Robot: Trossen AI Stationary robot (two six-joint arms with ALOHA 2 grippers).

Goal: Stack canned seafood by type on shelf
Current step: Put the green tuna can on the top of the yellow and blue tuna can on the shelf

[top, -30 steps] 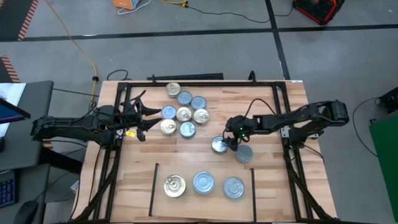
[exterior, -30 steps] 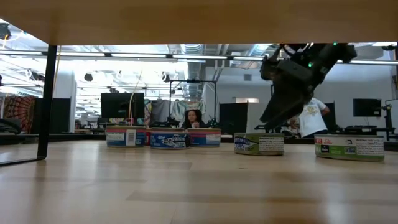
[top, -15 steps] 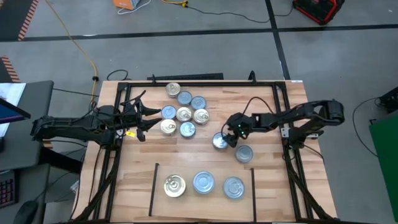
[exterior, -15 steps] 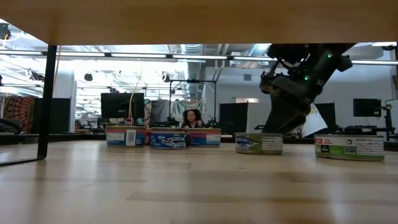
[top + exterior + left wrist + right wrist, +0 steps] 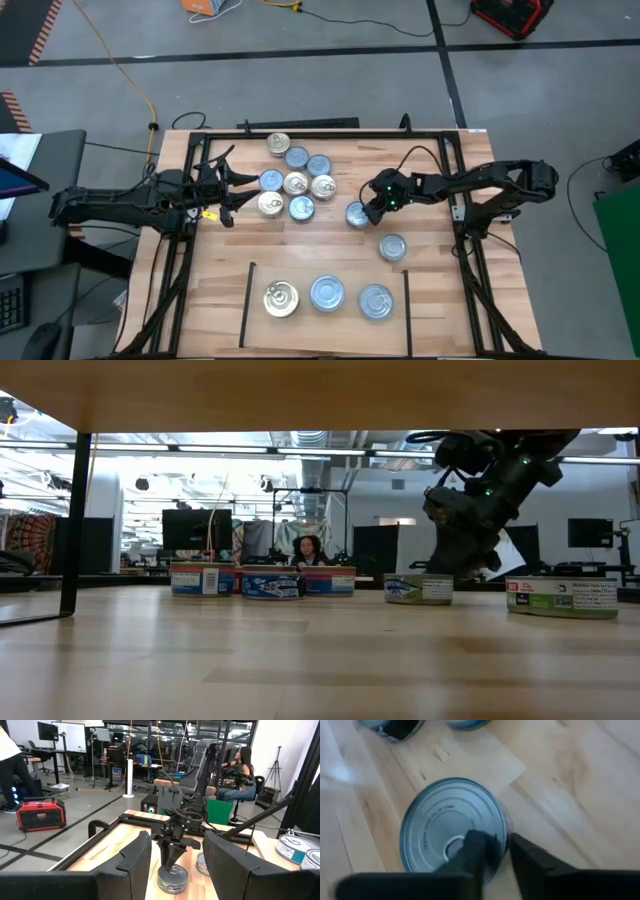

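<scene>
High view: the right gripper (image 5: 368,210), right of centre, pinches the rim of a silver-topped tin (image 5: 357,214). The left gripper (image 5: 228,187) waits half open at centre left. The shelf (image 5: 325,275), lower centre, holds three tins; eight cluster at upper centre; one lies alone (image 5: 392,247).

Right wrist view: the fingers (image 5: 476,851) nearly closed, straddling that tin's (image 5: 451,830) edge.

even bright overhead light, soft shadows, right wrist view motion-blurred, low view's foreground out of focus
</scene>
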